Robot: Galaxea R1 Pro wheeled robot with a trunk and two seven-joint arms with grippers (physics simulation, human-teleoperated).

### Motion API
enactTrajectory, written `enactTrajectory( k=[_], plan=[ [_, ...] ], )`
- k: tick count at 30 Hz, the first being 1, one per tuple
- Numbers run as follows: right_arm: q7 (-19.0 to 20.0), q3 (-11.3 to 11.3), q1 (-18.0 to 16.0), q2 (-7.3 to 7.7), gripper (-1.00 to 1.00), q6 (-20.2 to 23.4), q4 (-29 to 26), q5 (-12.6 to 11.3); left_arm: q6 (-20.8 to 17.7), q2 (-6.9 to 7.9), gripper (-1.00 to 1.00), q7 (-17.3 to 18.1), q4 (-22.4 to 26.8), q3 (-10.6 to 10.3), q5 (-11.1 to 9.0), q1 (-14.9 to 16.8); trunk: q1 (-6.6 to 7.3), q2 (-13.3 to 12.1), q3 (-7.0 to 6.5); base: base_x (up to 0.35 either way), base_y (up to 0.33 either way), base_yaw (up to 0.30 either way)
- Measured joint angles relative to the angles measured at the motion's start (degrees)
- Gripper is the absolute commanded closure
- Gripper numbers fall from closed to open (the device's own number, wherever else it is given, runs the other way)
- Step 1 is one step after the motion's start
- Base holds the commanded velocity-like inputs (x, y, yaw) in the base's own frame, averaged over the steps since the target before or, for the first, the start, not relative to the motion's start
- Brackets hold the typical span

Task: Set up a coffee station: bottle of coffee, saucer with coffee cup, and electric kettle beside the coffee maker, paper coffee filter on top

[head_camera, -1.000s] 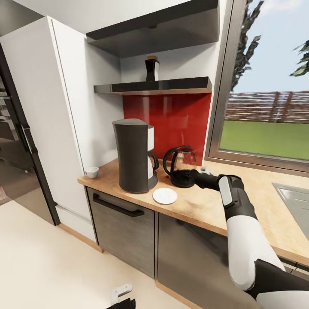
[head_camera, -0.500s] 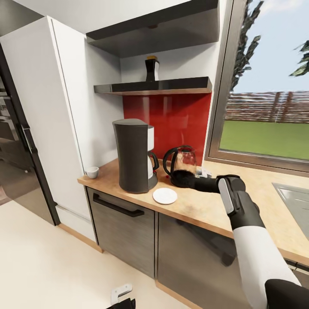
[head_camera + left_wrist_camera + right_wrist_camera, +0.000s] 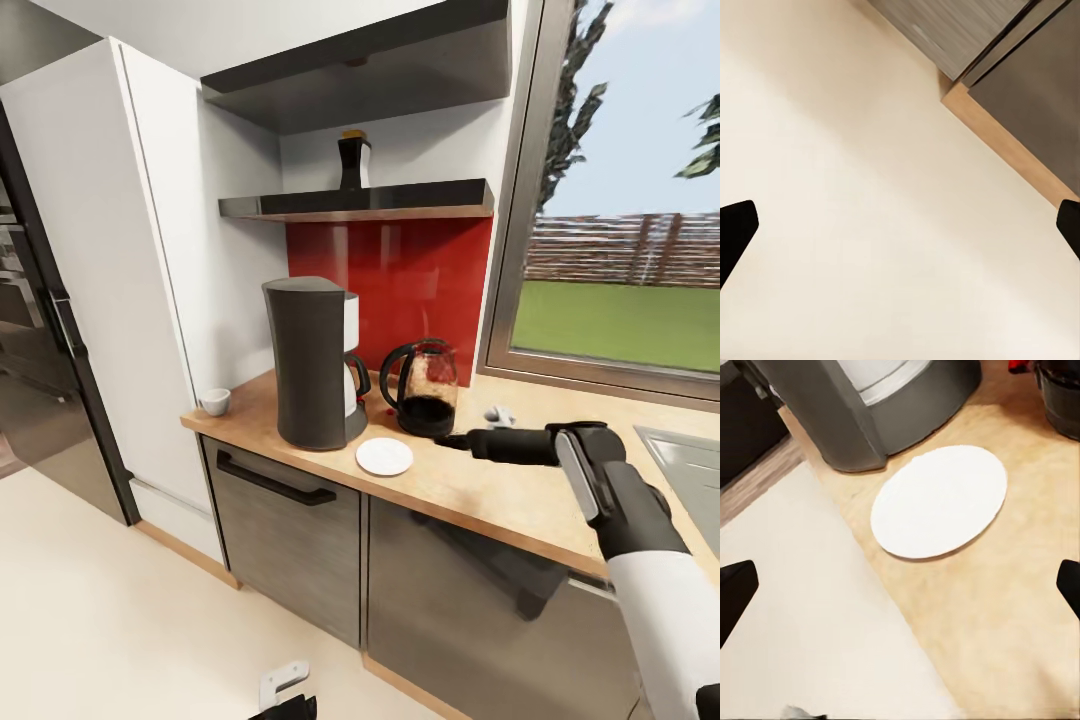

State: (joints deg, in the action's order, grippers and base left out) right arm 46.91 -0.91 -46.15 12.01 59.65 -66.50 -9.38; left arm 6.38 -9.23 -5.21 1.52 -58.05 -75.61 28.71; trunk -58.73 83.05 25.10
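Observation:
The tall black-grey coffee maker (image 3: 312, 365) stands on the wood countertop (image 3: 500, 485). The glass electric kettle (image 3: 425, 398) stands free just right of it, and the white saucer (image 3: 384, 456) lies in front of both. The coffee cup (image 3: 214, 401) sits at the counter's left end. The dark bottle of coffee (image 3: 353, 160) is up on the kitchen shelf (image 3: 400, 200). A small white piece, a bracket on my right gripper, shows behind my right forearm. My right gripper (image 3: 455, 440) is open and empty, low beside the kettle's base, right of the saucer (image 3: 939, 500). My left gripper (image 3: 900, 225) hangs open over the floor.
A window frame (image 3: 510, 250) rises right of the red backsplash (image 3: 400, 270). A sink (image 3: 690, 470) is set into the counter at far right. A tall white cabinet (image 3: 110, 270) borders the counter's left end, with dark drawer fronts (image 3: 285, 520) below.
My right gripper has let go of the kettle and drawn back to the right and lower. The kettle stays beside the coffee maker.

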Motion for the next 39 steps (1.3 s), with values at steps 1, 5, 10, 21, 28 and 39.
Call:
enactTrajectory(
  k=[1,5,10,21,28,39],
  plan=[
    [1.4,0.1,0.5,0.31,-1.00,0.0,-1.2,0.0,0.0,0.00,-1.00,0.0,0.0,0.0,0.0,0.0,0.00,0.0,0.00,0.000,0.000,0.000],
    [5.0,0.2,3.2,0.77,-1.00,0.0,-6.2,-0.1,0.0,0.05,-1.00,0.0,0.0,0.0,0.1,0.0,0.00,0.0,0.00,0.007,0.048,0.000],
    [6.9,0.4,8.7,2.64,-1.00,-0.4,-10.7,-0.1,0.0,0.43,-1.00,0.0,0.0,-0.2,0.1,0.0,0.01,0.0,0.00,0.081,0.185,0.000],
    [9.0,6.6,21.5,6.63,-1.00,-12.1,-10.8,1.4,0.0,0.56,-1.00,0.0,0.0,-0.2,0.2,0.0,0.01,0.0,0.00,0.087,0.102,0.000],
    [8.7,11.7,24.9,6.66,-1.00,-15.9,-10.6,1.5,0.0,0.58,-1.00,0.0,0.0,-0.2,0.2,0.0,0.00,0.0,0.00,0.025,0.066,0.000],
    [4.7,13.9,28.3,5.94,-1.00,-23.6,0.1,8.0,0.3,0.52,-1.00,0.0,0.0,-0.3,0.2,0.0,0.00,0.0,0.00,0.000,0.221,0.000]
  ],
)
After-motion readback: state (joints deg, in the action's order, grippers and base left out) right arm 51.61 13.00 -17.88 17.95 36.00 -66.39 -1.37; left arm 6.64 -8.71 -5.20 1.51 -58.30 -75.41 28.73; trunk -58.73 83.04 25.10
